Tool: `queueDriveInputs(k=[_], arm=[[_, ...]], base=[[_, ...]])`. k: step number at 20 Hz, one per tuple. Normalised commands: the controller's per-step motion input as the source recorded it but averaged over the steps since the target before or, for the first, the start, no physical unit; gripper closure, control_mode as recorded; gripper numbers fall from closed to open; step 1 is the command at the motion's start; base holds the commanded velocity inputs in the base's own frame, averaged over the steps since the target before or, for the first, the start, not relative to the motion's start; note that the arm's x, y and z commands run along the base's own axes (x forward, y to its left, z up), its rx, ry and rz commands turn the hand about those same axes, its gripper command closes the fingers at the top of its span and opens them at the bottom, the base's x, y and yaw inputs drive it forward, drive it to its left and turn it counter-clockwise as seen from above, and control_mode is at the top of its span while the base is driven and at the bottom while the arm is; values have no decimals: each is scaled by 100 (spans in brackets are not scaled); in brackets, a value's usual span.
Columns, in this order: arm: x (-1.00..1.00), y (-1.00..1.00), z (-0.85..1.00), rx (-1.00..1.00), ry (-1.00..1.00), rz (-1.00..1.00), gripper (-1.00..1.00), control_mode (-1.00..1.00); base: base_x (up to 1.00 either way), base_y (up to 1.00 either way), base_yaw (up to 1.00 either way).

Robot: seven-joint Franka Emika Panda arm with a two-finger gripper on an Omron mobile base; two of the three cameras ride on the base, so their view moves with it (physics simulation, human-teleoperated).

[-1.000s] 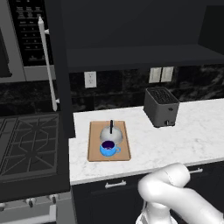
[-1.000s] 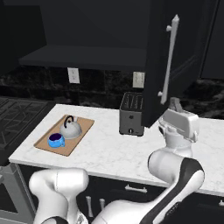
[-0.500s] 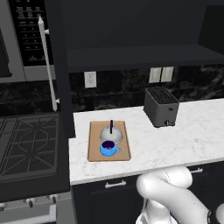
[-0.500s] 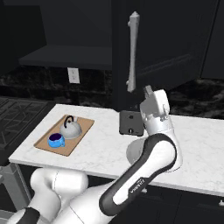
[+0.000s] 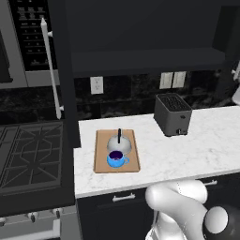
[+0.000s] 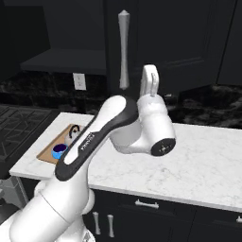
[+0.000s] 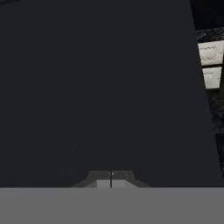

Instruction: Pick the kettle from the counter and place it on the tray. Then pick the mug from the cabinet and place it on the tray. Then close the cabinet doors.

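Observation:
The silver-grey kettle [image 5: 119,142] and the blue mug [image 5: 116,159] both rest on the wooden tray [image 5: 101,161], which lies on the white counter [image 5: 206,140]. From the right base view, the tray [image 6: 47,152] and mug [image 6: 59,151] lie left of my arm. My gripper [image 6: 151,72] is raised against the right cabinet door [image 6: 179,42], just right of its silver handle [image 6: 124,49]. In the hand view the fingertips [image 7: 111,179] are shut together, close to the dark door panel [image 7: 100,87]. The left cabinet door [image 5: 63,70] stands open, and the cabinet shelf [image 5: 145,61] shows.
A grey toaster [image 5: 172,114] stands on the counter right of the tray. The gas stovetop [image 5: 28,154] lies to the left, under the microwave [image 5: 18,42]. White wall outlets [image 5: 171,79] sit on the backsplash behind the toaster.
The right cabinet door has swung left towards shut, its handle moving from right of centre to the middle of the right base view. My arm followed it, hand staying on the panel.

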Motion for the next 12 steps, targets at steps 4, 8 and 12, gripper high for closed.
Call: queueDriveInputs(k=[4, 8, 12], arm=[[72, 95, -5, -9, 22, -25, 100, -100], [85, 93, -32, -3, 1, -11, 100, -100], [81, 62, -11, 0, 0, -3, 100, -100]], base=[[0, 0, 0], [0, 0, 0], [0, 0, 0]])
